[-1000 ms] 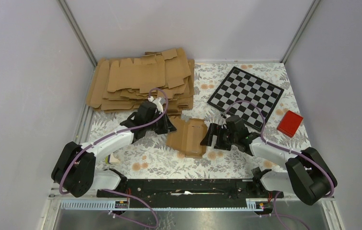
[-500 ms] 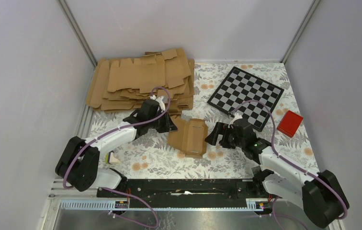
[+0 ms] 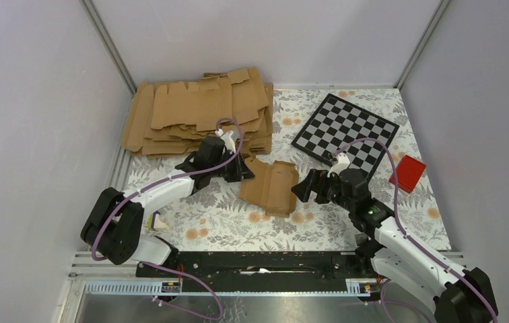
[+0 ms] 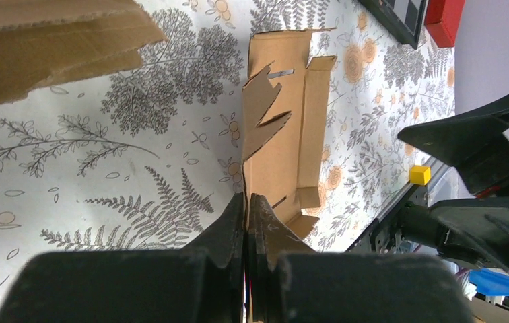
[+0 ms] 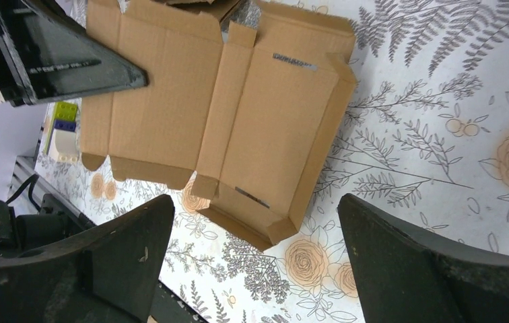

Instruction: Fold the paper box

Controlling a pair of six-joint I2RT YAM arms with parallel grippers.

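The paper box is a small brown kraft blank, partly folded, held over the flowered table at centre. It also shows in the right wrist view with its side walls raised. My left gripper is shut on the box's left flap, seen edge-on in the left wrist view. My right gripper is open and empty, just right of the box; its fingers point toward the box without touching it.
A big pile of flat brown blanks lies at the back left. A checkerboard sits at the back right with a red block beside it. Grey walls stand on three sides.
My left gripper has shifted slightly right and back with the box's flap. My right arm has swung so its gripper sits a little farther right and back, still open.
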